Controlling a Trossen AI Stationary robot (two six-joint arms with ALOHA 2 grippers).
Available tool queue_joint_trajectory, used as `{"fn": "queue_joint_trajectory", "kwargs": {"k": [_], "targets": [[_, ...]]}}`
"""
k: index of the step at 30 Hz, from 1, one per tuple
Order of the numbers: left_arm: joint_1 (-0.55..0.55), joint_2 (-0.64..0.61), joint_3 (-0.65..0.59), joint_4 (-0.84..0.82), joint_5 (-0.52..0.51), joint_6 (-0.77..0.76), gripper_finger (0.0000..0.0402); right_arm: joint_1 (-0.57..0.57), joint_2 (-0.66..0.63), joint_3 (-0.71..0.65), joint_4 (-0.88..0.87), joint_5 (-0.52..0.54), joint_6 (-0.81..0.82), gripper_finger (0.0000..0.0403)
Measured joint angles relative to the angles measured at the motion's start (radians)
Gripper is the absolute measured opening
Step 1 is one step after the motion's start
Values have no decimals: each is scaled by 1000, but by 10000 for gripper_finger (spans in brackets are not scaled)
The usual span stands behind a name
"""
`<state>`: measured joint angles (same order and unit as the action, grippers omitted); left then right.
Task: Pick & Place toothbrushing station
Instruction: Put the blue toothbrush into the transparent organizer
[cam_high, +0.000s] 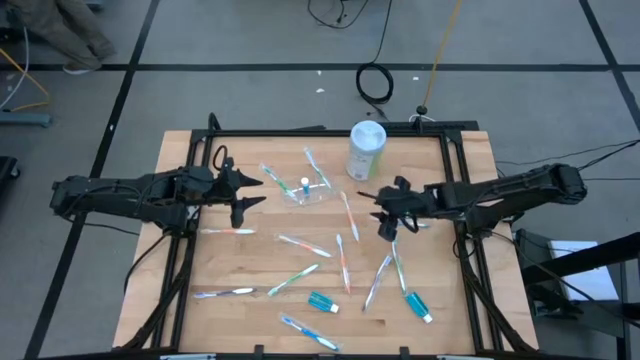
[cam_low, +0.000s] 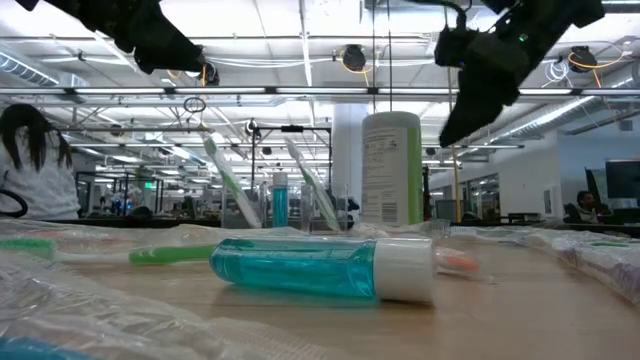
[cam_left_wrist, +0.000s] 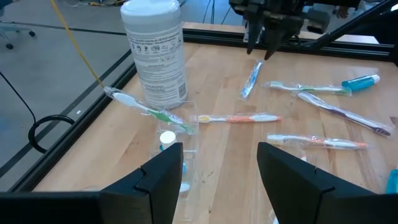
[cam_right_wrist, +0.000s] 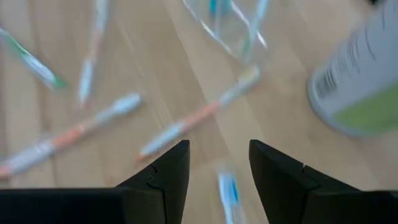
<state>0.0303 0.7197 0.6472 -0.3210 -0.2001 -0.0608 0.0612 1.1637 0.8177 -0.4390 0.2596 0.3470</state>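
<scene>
Toothbrushes (cam_high: 303, 245) lie scattered over table (cam_high: 180, 150); clear cup (cam_high: 308, 190) lies near white-green canister (cam_high: 366, 150). My left claw (cam_high: 243, 195) and right claw (cam_high: 385, 212) hang spread, empty, either side of cup. Blue tube (cam_high: 322, 302) lies apart.

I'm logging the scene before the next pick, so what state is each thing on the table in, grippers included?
Clear cup: upright, holding two toothbrushes and a toothpaste tube.
Canister: upright, lid on.
Loose toothbrushes: lying flat, scattered.
Toothpaste tube: lying on its side, cap on.
Left gripper: open, empty, beside the cup.
Right gripper: open, empty, over the toothbrushes.
</scene>
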Motion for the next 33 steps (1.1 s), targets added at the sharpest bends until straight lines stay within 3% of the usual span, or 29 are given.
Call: {"fn": "queue_joint_trajectory", "kwargs": {"k": [17, 33], "targets": [[0, 0, 0, 0, 0, 5, 214, 0, 0, -32, -186, -2, 32, 153], [0, 0, 0, 58, 29, -11, 214, -14, 0, -381, 206, -82, 30, 148]]}}
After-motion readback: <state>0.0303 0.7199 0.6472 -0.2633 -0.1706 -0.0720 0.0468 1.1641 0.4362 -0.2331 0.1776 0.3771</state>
